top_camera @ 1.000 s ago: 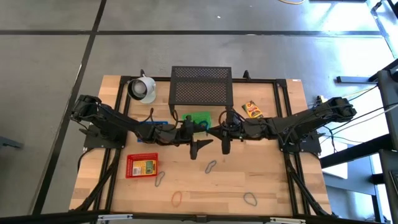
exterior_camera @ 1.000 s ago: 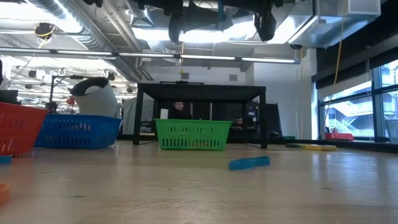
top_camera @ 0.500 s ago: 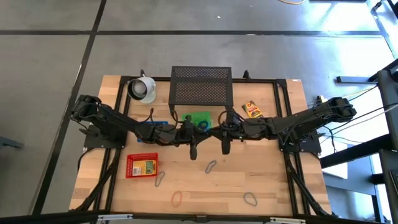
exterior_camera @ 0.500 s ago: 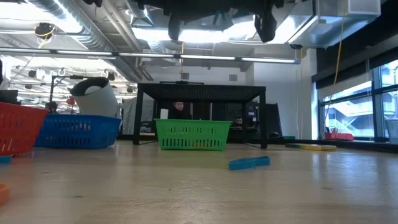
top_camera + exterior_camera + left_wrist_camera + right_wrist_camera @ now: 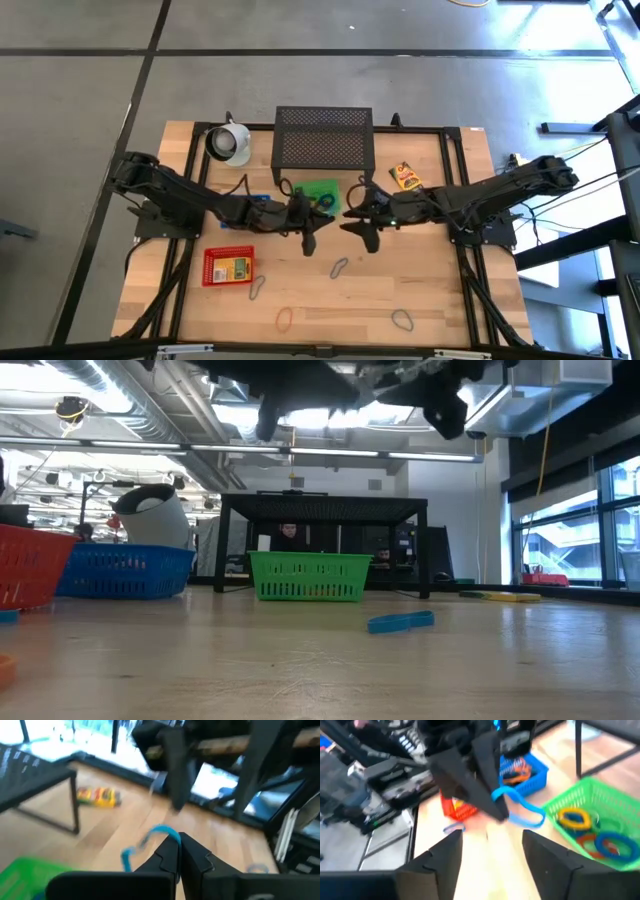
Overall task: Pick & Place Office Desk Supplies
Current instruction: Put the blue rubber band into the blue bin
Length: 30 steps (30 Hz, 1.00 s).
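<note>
My left gripper [image 5: 307,243] hangs above the table's middle, shut on a thin blue rubber band [image 5: 150,840]. Facing it from the right, my right gripper [image 5: 366,232] stands open; its fingers [image 5: 445,855] are apart with nothing between them. In the right wrist view the blue band [image 5: 520,809] sticks out from the left gripper's dark fingers. A green basket [image 5: 322,192] with several coloured bands sits just beyond both grippers. More loose bands [image 5: 338,267] lie on the wood, and a yellow crayon box [image 5: 404,176] lies at the back right. My left gripper pinches one end of the blue band's loop [image 5: 162,830] between its two fingertips [image 5: 170,851]. The fingers come nearly level from the table's left. The rest of the loop juts out past the tips toward my right gripper, slack and clear of the table.
A black mesh stand [image 5: 323,138] and a white cup [image 5: 230,142] stand at the back. A blue basket [image 5: 125,570] and a red basket [image 5: 228,266] sit on the left. Bands lie near the front edge [image 5: 284,319], [image 5: 402,320], [image 5: 257,287].
My left gripper has shut on the blue band that my right gripper was holding. My right gripper has then opened and let go of it. Both have tipped a little; the band stays in the air between them.
</note>
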Tool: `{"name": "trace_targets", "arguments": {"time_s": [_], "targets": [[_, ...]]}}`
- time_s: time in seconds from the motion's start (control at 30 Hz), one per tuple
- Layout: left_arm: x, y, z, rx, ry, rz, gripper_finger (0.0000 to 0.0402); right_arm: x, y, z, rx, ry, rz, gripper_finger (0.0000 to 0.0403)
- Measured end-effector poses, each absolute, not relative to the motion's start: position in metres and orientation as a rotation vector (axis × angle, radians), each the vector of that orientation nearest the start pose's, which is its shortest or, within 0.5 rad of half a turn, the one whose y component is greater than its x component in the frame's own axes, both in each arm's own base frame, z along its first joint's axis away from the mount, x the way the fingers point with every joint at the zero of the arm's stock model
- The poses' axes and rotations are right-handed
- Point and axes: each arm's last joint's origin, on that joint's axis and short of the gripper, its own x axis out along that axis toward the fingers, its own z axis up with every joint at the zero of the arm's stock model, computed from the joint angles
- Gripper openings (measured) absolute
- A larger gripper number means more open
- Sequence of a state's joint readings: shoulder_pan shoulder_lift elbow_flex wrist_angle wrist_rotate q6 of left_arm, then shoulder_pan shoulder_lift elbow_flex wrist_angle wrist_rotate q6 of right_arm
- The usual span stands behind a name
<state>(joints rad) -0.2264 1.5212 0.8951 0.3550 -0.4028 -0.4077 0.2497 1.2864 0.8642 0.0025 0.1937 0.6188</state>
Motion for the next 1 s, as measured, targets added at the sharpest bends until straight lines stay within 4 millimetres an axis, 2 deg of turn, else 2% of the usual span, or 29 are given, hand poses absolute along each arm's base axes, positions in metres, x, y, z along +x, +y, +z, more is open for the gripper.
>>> {"name": "trace_targets", "arguments": {"time_s": [0.2,0.33,0.47,0.7,0.83,1.0], "targets": [[0.297,-0.056,0.251,-0.334,0.417,0.304,0.0002,0.259,0.066,0.274,0.572,0.533,0.001,0.0228],[0.267,-0.049,0.249,-0.346,0.616,0.415,0.0003,0.251,0.072,0.267,0.584,0.648,0.028,0.0221],[0.237,-0.042,0.238,-0.4,0.832,0.589,0.0003,0.25,0.08,0.256,0.582,0.722,-0.006,0.0211],[0.204,-0.037,0.222,-0.498,1.119,0.836,0.0003,0.265,0.093,0.226,0.513,0.777,-0.111,0.0203],[0.198,-0.036,0.213,-0.545,1.143,0.897,0.0003,0.278,0.096,0.205,0.483,0.797,-0.164,0.0203],[0.193,-0.037,0.194,-0.609,1.174,0.894,0.0003,0.293,0.1,0.181,0.47,0.809,-0.185,0.0203]]}}
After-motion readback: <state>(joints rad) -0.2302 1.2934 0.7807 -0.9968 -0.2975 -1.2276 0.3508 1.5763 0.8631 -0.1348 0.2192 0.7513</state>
